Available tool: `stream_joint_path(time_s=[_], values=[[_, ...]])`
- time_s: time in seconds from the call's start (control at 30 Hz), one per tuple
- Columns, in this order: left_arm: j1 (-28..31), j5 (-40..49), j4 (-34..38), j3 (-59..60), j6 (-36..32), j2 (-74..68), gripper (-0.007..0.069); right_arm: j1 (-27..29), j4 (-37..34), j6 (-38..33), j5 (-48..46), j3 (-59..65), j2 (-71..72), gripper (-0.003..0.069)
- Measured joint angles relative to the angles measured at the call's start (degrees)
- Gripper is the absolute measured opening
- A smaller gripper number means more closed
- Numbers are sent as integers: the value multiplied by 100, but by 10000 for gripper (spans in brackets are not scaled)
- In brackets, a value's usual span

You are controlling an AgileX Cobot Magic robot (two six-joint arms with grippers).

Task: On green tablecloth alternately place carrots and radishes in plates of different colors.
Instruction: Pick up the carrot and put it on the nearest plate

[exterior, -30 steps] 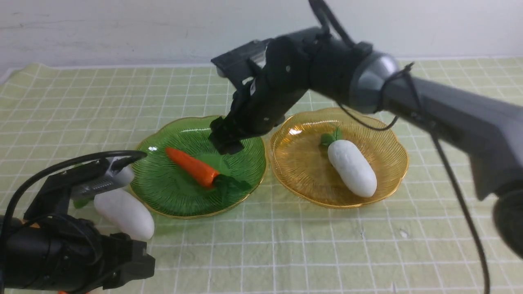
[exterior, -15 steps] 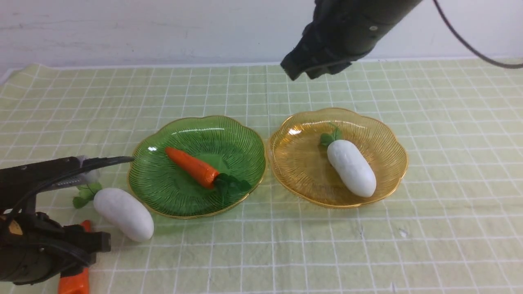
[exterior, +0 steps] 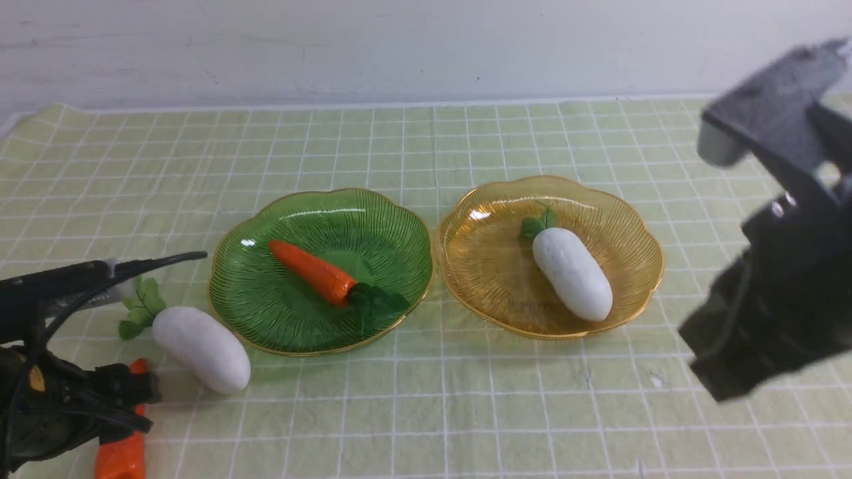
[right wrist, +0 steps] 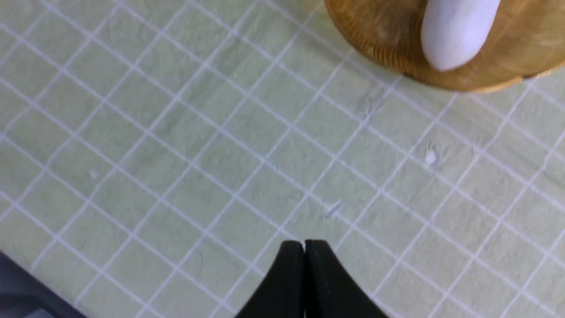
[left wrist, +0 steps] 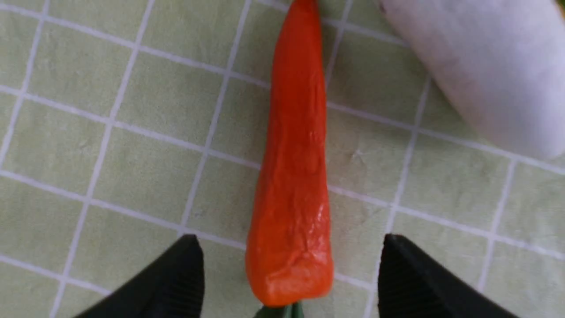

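Front and wrist views, moment between two placements. The right arm, which a second ago hangs bent over the green plate and half a second ago lifts clear, now stands withdrawn at the right side of the desk. The right gripper is pressed together and carries nothing, poised above the green tablecloth near the amber plate.

One carrot lies in the green plate and one radish in the amber plate. This suggests that the first round of placing is finished.

The left arm has drawn back and down over the same interval, uncovering the leaves of the loose radish, which lies on the cloth just beside the green plate. The left gripper is spread, one finger on each side of the thick end of the loose carrot, with a gap at both sides. The loose carrot appears to be the next item to be grasped.

Hidden or unclear:
- The loose carrot's leaf top is cut off at the frame edge in the left wrist view, and in the front view the arm covers the middle of the carrot.
- The right arm is motion-blurred in the front view.
- Whether the left fingertips touch the cloth cannot be told
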State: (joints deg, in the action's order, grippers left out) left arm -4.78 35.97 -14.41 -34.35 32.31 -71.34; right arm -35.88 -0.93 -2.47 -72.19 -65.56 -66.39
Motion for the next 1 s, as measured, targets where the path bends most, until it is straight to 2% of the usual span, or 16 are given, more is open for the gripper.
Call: stream_joint_path(time_s=[0.13,0.3,0.43,0.47,0.63,0.73,0.83,1.0], values=[[0,-397,-509,0,150,-806,479,0,0,13,0,665,395,-14],[0,-629,-679,0,199,-1392,467,0,0,13,6,994,543,-14],[0,-614,-714,-33,199,-1655,318,0,0,13,24,1013,560,-14],[0,-613,-714,-33,199,-1655,310,0,0,13,24,1013,560,-14],[0,264,-728,-243,199,-1448,298,0,11,15,31,1013,560,-14],[0,1193,-672,-924,199,-1016,298,0,93,15,133,1013,560,-14],[0,1659,-495,-1424,194,-821,298,0,232,15,364,1013,560,-14],[-18,1708,511,-2519,92,-903,298,0,367,32,778,1013,560,-15]])
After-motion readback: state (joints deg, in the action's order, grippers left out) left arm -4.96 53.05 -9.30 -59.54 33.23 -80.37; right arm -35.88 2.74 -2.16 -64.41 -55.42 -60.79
